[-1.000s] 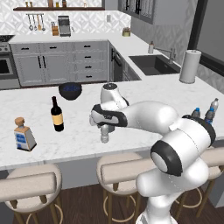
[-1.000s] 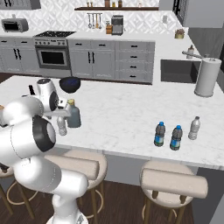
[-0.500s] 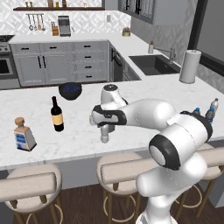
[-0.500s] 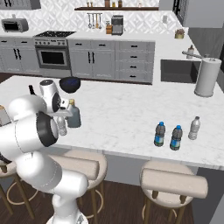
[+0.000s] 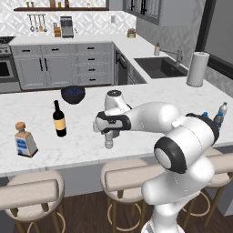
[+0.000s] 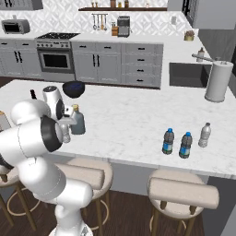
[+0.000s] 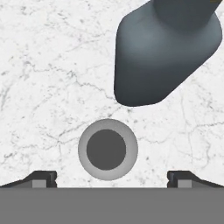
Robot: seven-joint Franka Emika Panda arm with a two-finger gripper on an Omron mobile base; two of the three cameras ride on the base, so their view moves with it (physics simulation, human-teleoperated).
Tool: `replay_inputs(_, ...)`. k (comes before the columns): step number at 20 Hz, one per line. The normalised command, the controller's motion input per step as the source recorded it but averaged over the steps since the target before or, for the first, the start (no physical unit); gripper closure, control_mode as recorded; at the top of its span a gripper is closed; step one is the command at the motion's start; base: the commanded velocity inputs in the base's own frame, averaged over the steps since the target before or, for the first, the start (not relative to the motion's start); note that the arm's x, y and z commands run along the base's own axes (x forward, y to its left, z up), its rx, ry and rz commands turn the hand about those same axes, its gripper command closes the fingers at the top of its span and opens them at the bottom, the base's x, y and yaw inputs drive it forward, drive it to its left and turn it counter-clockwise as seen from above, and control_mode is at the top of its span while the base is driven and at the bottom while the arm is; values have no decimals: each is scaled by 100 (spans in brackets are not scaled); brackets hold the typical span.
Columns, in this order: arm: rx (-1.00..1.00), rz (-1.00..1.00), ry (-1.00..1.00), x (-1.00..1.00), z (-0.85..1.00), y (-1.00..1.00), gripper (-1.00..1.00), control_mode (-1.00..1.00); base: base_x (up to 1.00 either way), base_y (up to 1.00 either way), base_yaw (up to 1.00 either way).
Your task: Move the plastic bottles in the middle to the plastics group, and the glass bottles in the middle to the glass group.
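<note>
The pale plastic bottle (image 7: 108, 149) stands near the front edge of the counter (image 7: 48, 78), directly under the claw (image 7: 112, 178). The claw is spread wide and holds nothing. The squat glass bottle (image 7: 164, 52) stands just beside.
</note>
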Motion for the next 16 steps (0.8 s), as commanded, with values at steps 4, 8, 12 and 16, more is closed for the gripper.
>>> replay_inputs(4, 0, 0, 0, 0, -7, 4, -100, -100, 0, 0, 0)
replay_inputs(8, 0, 0, 0, 0, 0, 2, -100, -100, 0, 0, 0)
replay_inputs(12, 1, 0, 0, 0, 0, 1, -100, -100, 0, 0, 0)
replay_inputs(16, 4, 0, -9, 4, 0, 0, -100, -100, 0, 0, 0)
